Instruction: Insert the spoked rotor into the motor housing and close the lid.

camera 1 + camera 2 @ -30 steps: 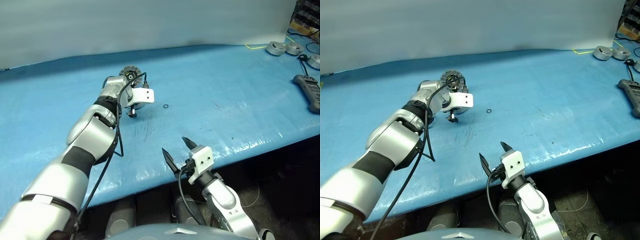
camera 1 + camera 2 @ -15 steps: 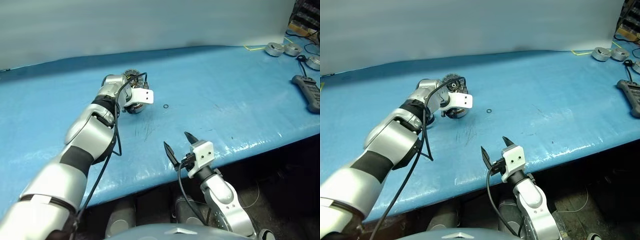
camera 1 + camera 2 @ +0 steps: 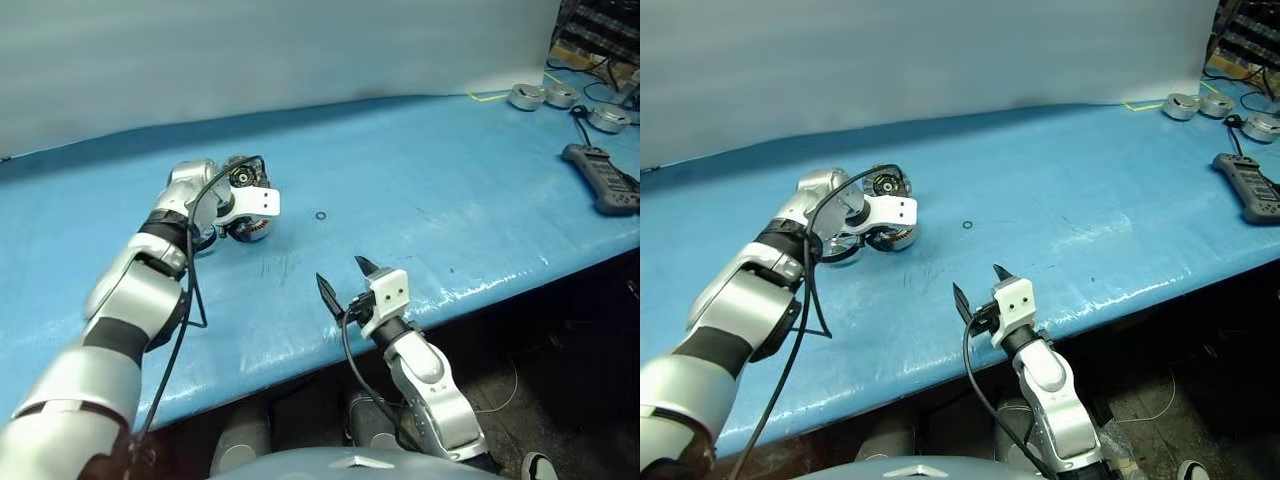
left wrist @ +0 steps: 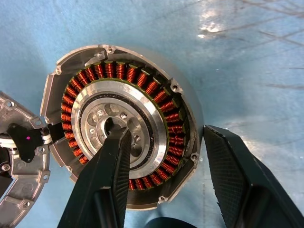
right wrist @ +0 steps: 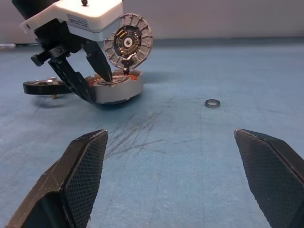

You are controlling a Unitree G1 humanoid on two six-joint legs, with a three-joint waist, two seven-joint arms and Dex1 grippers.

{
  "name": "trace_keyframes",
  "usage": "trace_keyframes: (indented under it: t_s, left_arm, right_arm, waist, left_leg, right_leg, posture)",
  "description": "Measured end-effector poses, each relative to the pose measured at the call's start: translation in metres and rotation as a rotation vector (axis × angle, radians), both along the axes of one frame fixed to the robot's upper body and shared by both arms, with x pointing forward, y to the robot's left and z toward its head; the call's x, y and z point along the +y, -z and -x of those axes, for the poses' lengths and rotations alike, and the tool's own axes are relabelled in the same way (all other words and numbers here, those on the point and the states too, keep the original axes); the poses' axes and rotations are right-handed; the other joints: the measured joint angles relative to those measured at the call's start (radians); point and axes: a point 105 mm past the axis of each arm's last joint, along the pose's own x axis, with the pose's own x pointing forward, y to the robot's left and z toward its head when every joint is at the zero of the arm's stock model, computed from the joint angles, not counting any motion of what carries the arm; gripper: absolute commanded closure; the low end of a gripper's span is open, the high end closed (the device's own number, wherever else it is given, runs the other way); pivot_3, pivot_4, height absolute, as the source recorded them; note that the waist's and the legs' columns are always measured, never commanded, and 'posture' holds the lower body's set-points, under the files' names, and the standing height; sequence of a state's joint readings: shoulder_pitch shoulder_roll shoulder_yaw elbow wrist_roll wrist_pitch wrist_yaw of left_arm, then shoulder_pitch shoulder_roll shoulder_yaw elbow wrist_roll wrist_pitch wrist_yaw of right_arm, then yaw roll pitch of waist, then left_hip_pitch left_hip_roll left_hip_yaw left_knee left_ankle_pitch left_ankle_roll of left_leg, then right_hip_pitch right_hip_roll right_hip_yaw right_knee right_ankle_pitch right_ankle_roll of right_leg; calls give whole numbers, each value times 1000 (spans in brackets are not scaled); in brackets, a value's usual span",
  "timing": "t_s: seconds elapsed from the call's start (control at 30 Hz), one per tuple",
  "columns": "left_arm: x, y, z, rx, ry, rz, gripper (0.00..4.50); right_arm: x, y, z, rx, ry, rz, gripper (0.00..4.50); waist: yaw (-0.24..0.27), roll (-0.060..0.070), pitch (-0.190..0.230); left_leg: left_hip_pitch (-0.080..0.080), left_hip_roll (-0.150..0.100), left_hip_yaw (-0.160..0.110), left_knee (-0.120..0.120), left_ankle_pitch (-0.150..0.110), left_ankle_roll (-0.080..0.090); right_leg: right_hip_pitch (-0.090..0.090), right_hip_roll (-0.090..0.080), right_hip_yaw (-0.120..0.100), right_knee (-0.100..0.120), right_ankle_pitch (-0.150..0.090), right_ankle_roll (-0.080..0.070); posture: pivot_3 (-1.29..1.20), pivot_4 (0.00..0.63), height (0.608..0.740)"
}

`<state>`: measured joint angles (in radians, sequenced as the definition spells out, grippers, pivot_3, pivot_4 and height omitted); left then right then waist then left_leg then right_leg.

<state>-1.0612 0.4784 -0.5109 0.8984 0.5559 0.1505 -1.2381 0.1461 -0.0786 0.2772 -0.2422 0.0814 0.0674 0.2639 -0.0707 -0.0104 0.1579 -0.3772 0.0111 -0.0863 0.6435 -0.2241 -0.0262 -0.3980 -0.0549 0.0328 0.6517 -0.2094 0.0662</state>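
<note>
The motor housing point(image 4: 118, 126) sits open on the blue table point(image 3: 450, 200). Nearest me, my right gripper point(image 3: 345, 282) hovers wide open, holding nothing. Beyond it, my left gripper point(image 4: 164, 166) straddles the housing wall, one finger inside, half spread. The lid point(image 5: 128, 42) stands upright behind; the spoked rotor point(image 5: 45, 87) lies flat beside the housing.

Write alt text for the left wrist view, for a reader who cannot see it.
A round silver motor housing with a ring of copper windings lies open on a blue table, seen from directly above. The left gripper straddles its rim, one black finger over the silver centre, the other outside. Part of a grey metal disc shows beside the housing.
</note>
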Motion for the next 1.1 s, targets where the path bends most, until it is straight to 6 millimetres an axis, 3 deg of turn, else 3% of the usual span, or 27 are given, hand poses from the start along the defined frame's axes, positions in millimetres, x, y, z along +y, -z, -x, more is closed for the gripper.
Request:
trace_keyframes:
  t_s: [0.13,0.47,1.1]
  left_arm:
    - [4,1,18,13,-4,33,2481]
    - [-10,1,57,27,-24,64,2481]
    - [-21,-4,101,123,-83,-2,2481]
  right_arm:
    - [3,-1,-3,-11,-16,-6,0]
    - [2,1,-6,-18,-12,-14,0]
    - [2,8,-3,10,-10,-13,0]
  waist:
    - [2,2,-2]
    - [12,3,-2]
    - [7,2,-2]
  left_leg:
    - [0,0,0,0,0,0]
    - [-1,-1,2,0,0,0]
    - [-3,-1,8,-16,-1,1]
  right_leg:
    - [0,0,2,0,0,0]
    - [-1,0,4,-1,0,1]
    - [-10,1,11,-7,-3,1]
  posture:
    - [0,150,740]
    - [0,150,740]
    - [0,150,740]
